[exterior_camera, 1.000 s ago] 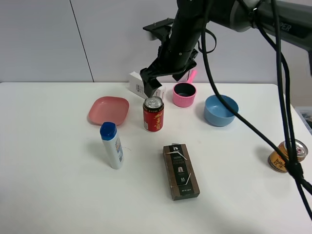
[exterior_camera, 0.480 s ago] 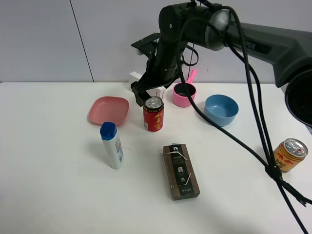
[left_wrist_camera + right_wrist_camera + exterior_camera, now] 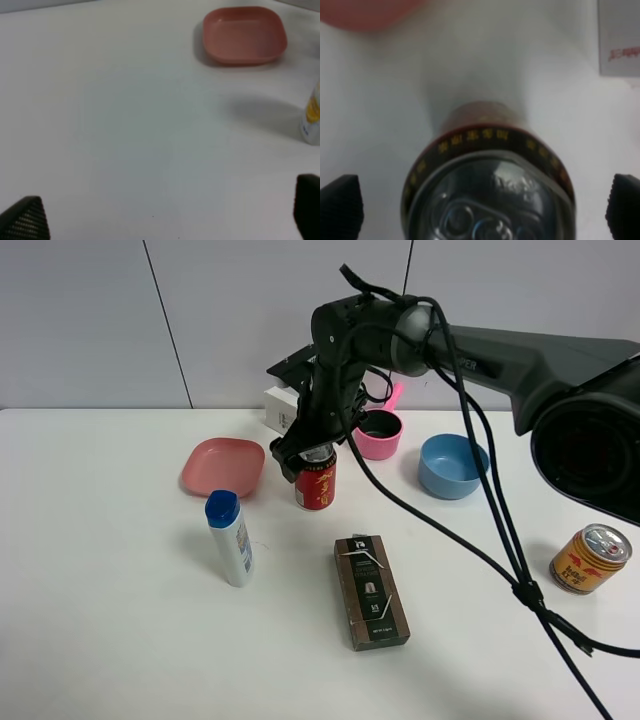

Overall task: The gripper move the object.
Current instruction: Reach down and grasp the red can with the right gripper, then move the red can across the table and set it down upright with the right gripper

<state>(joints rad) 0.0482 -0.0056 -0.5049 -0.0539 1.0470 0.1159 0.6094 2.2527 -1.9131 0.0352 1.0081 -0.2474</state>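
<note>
Can (image 3: 314,483) upright on bench (image 3: 120,640), red with yellow characters, silver top mostly hidden under right gripper (image 3: 306,452) in the high view. Just right of pink plate (image 3: 222,467), near it but apart. Pink cup (image 3: 378,433) behind and to the right; white carton (image 3: 283,408) behind, partly hidden by the arm. Right gripper low over the can's top, jaws open and set either side of the rim. Same from the right wrist: can (image 3: 487,150) centred between the two black fingertips (image 3: 340,205), bench showing between each tip and the can's wall, no touch visible. Carton corner (image 3: 620,37) and plate edge (image 3: 365,10) beyond.

Elsewhere on bench: white bottle (image 3: 229,538) with blue cap, upright, forward-left of the can. Brown box (image 3: 371,592) lying flat, forward-right of it. Blue bowl (image 3: 453,466) right of the cup. Gold can (image 3: 589,559) upright near the right edge, well apart from the rest.

From the left wrist: left gripper (image 3: 165,217) with jaws wide open over bare bench, holding nothing. Plate (image 3: 245,34) and part of the bottle (image 3: 312,117) ahead of it.
</note>
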